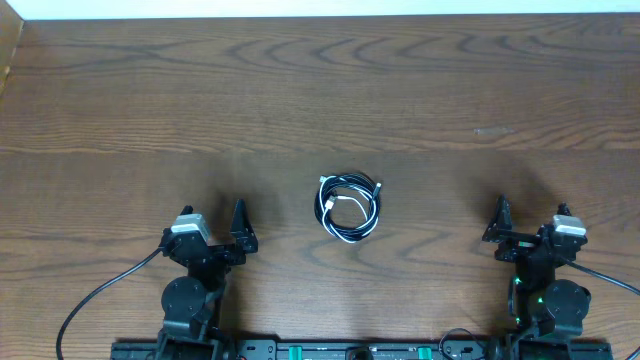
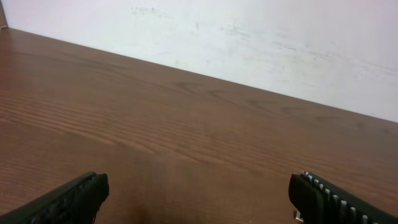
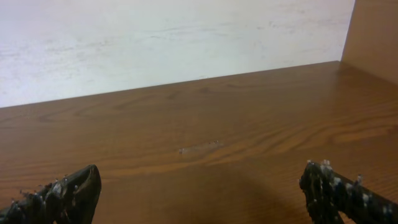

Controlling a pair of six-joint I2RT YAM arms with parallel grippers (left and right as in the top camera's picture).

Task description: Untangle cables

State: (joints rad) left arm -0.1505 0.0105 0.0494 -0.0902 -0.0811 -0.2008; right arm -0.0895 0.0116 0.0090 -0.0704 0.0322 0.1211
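Both grippers are raised near the front edge of a table, each with its two fingers spread wide apart and nothing between them. Seen from overhead, the left gripper [image 1: 213, 222] sits at the lower left and the right gripper [image 1: 530, 222] at the lower right. Each wrist camera shows its own black fingertips at the bottom corners of the view, with only bare wood between them.

The wooden table [image 1: 320, 90] is dark brown with a wavy grain and fills nearly the whole overhead view. A white wall [image 2: 249, 37] runs behind its far edge. A thick black arm cable [image 1: 95, 295] curves away from the left gripper.

The cables [image 1: 349, 208] lie in one small round coil of black and white strands at the middle of the table, between the two grippers and well apart from both. A small white connector [image 1: 330, 208] shows inside the loop. A faint pale scuff [image 3: 200, 148] marks the wood ahead of the right gripper.
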